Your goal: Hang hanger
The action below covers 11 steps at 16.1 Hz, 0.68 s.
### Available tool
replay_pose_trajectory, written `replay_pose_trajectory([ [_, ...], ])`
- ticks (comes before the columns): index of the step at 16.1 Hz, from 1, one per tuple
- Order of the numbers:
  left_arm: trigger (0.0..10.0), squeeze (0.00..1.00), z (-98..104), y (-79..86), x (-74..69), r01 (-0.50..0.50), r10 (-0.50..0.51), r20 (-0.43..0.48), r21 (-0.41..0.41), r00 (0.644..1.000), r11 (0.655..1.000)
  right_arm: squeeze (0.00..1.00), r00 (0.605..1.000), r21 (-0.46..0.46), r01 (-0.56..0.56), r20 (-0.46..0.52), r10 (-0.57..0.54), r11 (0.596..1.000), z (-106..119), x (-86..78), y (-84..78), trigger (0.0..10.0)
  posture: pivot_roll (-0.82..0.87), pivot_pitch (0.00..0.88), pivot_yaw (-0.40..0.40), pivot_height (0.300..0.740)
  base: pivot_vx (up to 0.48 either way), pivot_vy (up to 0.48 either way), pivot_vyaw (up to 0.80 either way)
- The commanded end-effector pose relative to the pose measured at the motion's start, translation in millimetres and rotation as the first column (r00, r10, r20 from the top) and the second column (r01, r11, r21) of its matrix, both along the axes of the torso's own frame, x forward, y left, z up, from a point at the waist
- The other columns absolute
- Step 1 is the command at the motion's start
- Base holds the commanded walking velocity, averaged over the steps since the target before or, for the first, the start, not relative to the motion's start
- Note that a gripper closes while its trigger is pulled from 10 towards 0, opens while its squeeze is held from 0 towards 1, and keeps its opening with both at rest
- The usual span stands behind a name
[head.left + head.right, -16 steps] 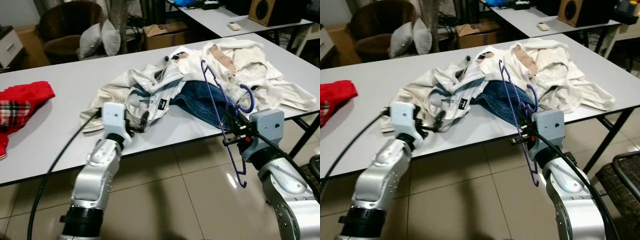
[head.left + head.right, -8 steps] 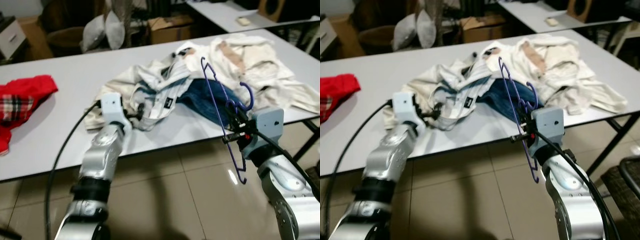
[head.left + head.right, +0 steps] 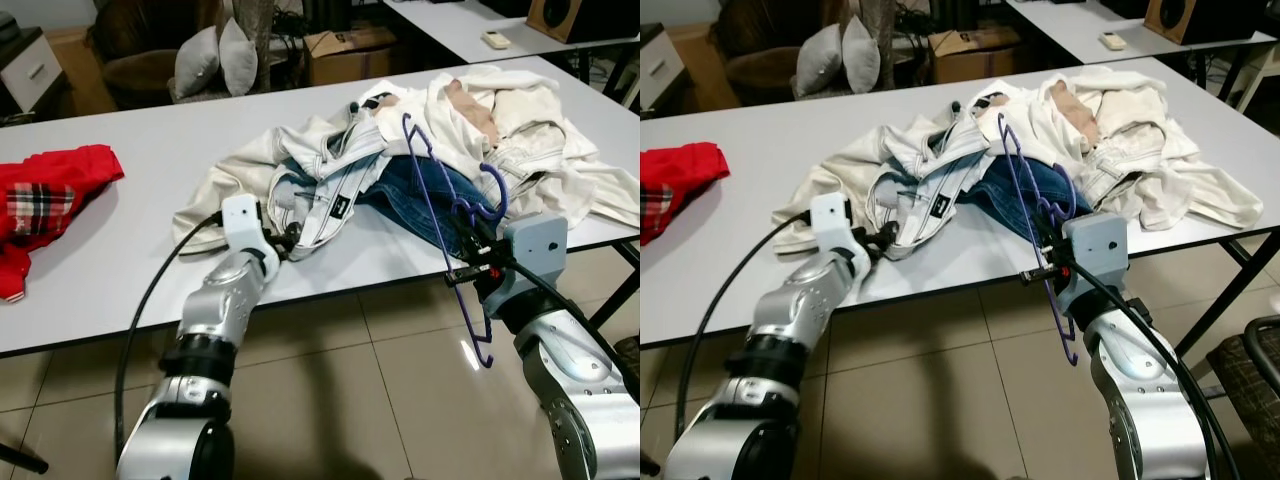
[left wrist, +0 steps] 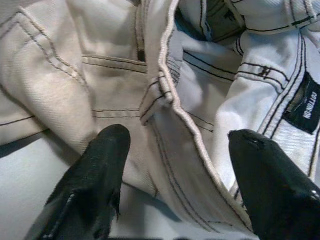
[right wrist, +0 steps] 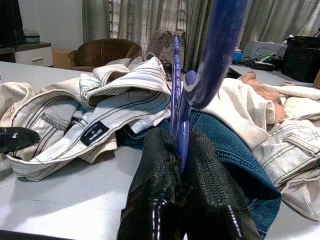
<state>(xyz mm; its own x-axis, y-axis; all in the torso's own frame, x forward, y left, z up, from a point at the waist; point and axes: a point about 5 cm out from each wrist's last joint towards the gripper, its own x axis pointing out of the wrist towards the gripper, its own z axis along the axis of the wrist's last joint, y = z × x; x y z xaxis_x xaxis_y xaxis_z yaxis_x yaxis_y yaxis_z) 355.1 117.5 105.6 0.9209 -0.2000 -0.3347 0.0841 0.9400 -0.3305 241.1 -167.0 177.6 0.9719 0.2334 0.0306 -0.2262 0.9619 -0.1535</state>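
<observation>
A purple plastic hanger (image 3: 440, 210) stands upright at the table's front edge, its hook (image 3: 496, 195) curling to the right. My right gripper (image 3: 478, 272) is shut on the hanger's shoulder, by the base of the hook; the right wrist view shows both fingers (image 5: 160, 170) pinching the purple plastic (image 5: 177, 107). My left gripper (image 3: 290, 238) is open at the pile's near left side. In the left wrist view its fingers (image 4: 100, 165) straddle the waistband of the pale jeans (image 4: 175, 125) without closing on it.
A heap of cream and white clothes (image 3: 480, 130) and blue denim (image 3: 415, 195) covers the white table (image 3: 120, 270). A red garment (image 3: 45, 195) lies at the far left. A second table (image 3: 470, 25), armchair (image 3: 130, 60) and cardboard box (image 3: 345, 50) stand behind. Tiled floor lies below.
The camera shifted a little. My left arm reached forward, bringing its gripper up to the pale jeans. The right gripper kept hold of the hanger in the same place.
</observation>
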Motion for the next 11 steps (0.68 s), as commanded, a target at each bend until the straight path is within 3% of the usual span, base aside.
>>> replay_pose_trajectory([
  [1, 0.0, 0.0, 2.2, 1.7, 2.3, -0.013, 0.013, 0.003, -0.001, 1.0, 1.0, 0.0, 1.0, -0.002, -0.004, 0.016, 0.004, 1.0, 2.7, 1.9, 1.6, 10.0, -0.21, 0.0, 0.111, 0.74, 0.0, 0.0, 0.0],
  [4, 0.0, 0.0, -1.1, 2.2, 2.9, 0.007, -0.007, -0.012, 0.057, 1.0, 0.998, 0.0, 1.0, -0.006, -0.004, 0.017, 0.004, 1.0, 3.0, 2.3, 1.4, 10.0, -0.2, 0.0, 0.109, 0.74, 0.0, 0.0, 0.0],
  [11, 0.0, 0.0, 2.2, 6.0, 4.9, 0.027, -0.028, 0.016, 0.059, 0.999, 0.998, 0.0, 1.0, 0.001, -0.012, 0.022, 0.012, 1.0, 2.9, 5.4, 5.9, 10.0, -0.19, 0.0, 0.11, 0.74, 0.0, 0.0, 0.0],
])
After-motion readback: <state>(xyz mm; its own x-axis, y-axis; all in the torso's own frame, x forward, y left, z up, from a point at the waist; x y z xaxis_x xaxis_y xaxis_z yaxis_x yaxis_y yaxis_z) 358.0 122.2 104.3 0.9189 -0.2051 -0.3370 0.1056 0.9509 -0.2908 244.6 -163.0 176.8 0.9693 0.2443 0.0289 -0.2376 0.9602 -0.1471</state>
